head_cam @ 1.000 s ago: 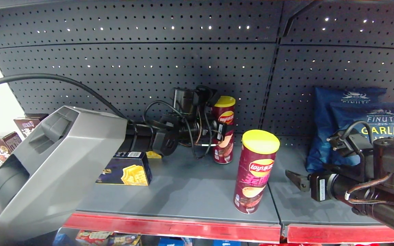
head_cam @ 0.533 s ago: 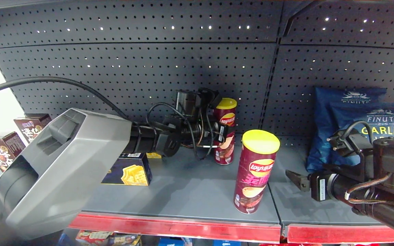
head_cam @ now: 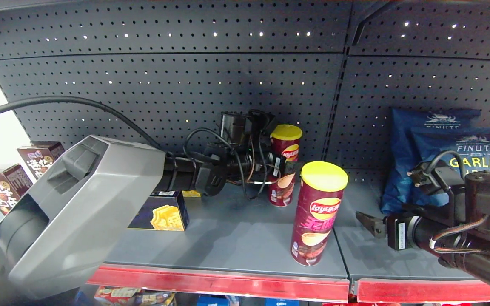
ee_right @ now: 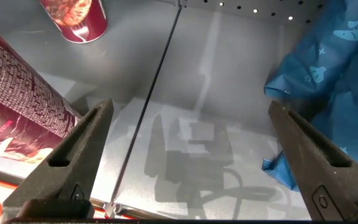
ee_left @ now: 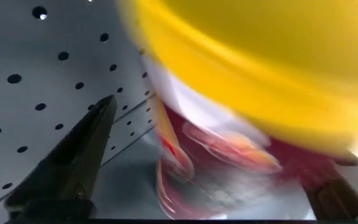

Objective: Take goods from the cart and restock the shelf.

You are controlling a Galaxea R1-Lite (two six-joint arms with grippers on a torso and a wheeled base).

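A maroon chips can with a yellow lid (head_cam: 285,163) stands at the back of the grey shelf (head_cam: 236,233), upright. My left gripper (head_cam: 282,166) reaches in from the left and is open around it. In the left wrist view the can (ee_left: 247,149) sits blurred between the spread fingers (ee_left: 73,168). A second, identical can (head_cam: 318,212) stands upright near the shelf's front edge. To its right my right gripper (head_cam: 368,223) hovers low over the shelf, open and empty (ee_right: 189,106), with the front can (ee_right: 23,106) beside it and the back can (ee_right: 73,18) farther off.
Blue chip bags (head_cam: 449,144) lean on the pegboard at the right, close to the right gripper (ee_right: 334,93). A dark box with a yellow picture (head_cam: 162,210) lies under the left arm. Brown boxes (head_cam: 2,182) stand far left. A red strip (head_cam: 228,284) edges the shelf.
The left gripper and the back can between its fingers have shifted a little to the right, and the can now stands upright. The right arm and front can have not moved.
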